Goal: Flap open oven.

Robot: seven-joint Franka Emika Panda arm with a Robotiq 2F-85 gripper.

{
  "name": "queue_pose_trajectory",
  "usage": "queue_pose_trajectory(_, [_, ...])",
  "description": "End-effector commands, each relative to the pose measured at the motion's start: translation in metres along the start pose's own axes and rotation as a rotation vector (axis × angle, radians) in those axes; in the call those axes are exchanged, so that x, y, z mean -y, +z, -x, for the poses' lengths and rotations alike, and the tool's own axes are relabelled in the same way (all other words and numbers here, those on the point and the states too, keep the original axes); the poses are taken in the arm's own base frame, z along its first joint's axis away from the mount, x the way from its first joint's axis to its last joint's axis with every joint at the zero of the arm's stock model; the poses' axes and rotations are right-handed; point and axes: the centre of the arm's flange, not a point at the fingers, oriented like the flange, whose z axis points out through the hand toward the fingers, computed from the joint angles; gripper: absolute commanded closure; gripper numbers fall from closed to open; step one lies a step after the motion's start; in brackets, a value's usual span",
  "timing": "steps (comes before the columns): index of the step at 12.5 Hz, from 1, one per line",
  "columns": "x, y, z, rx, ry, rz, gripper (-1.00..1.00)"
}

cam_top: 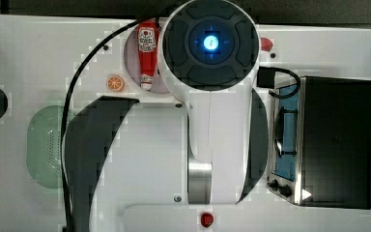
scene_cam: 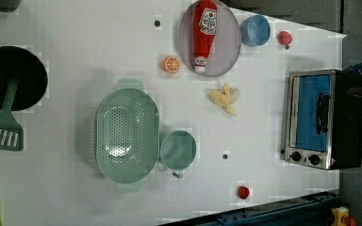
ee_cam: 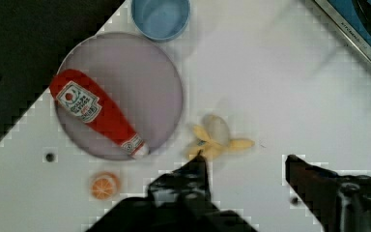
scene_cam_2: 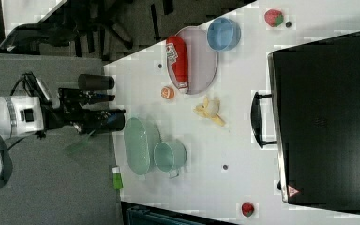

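The oven stands at the left view's right edge of the white table, door shut, handle facing the peeled banana. In the wrist view just a corner of it shows, cut off. The gripper hangs above the table beside the banana, fingers apart and empty. The arm hides much of the table in the top view.

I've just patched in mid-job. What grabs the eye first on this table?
The oven dominates, at the left view's right edge, its blue glass door shut. Next, the red ketchup bottle lying on a grey plate at the left view's top. The gripper hangs open above the peeled banana, clear of the oven.
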Motion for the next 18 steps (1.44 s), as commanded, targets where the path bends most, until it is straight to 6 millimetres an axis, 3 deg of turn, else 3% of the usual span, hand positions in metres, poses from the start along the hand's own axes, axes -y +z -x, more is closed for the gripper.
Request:
queue_pose_trajectory(1, [-0.141,-0.049,0.068,0.051,0.196,0.019,-0.58])
queue_pose_trajectory(3, [-0.141,-0.049,0.068,0.051,0.196,0.019,-0.99])
queue_pose_trajectory(5, [-0.141,-0.049,0.068,0.051,0.196,0.019,-1.0])
queue_pose_trajectory(6, [-0.141,-0.049,0.068,0.051,0.196,0.019,-0.9])
queue_pose_trajectory(12, [-0.146,-0.045,0.063,0.059,0.209,0.025,0.55])
queue_pose_trajectory(13, [-0.147,-0.039,0.059,0.065,0.214,0.03,0.65])
queue_pose_trajectory(15, [-0.15,-0.019,0.044,0.063,0.144,0.042,0.65])
queue_pose_trajectory(18, [-0.163,0.026,0.007,0.039,-0.146,0.059,0.65])
